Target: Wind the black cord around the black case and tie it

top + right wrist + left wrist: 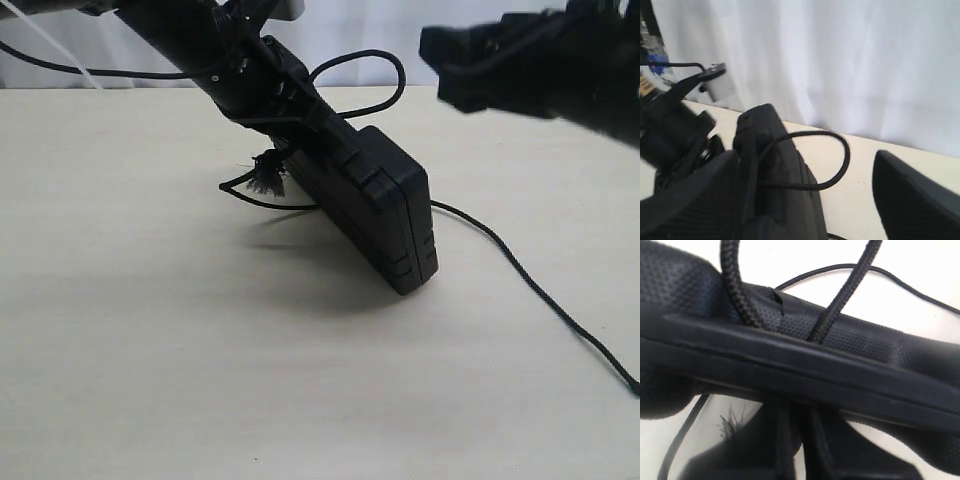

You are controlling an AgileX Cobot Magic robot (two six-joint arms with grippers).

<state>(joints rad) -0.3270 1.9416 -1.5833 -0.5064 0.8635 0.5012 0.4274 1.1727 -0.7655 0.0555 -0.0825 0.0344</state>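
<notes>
Black case (385,215): tilted, lower corner on the table (150,350), upper end clamped by the left gripper (270,100). Black cord (530,280): crossed over that end, tail trailed rightward across bare tabletop. Right gripper (455,65): jaws apart, raised, well clear. Tail best taken from the open right side.

Matt black plastic for the black case (385,215), finely pebbled up close. Braided, rough-woven fibre for the black cord (520,268), fuzzy and frayed at the tuft (267,177). Smooth, matt, pale wood-look worktop (150,350). Soft white cloth backdrop (840,60), upper frame.
</notes>
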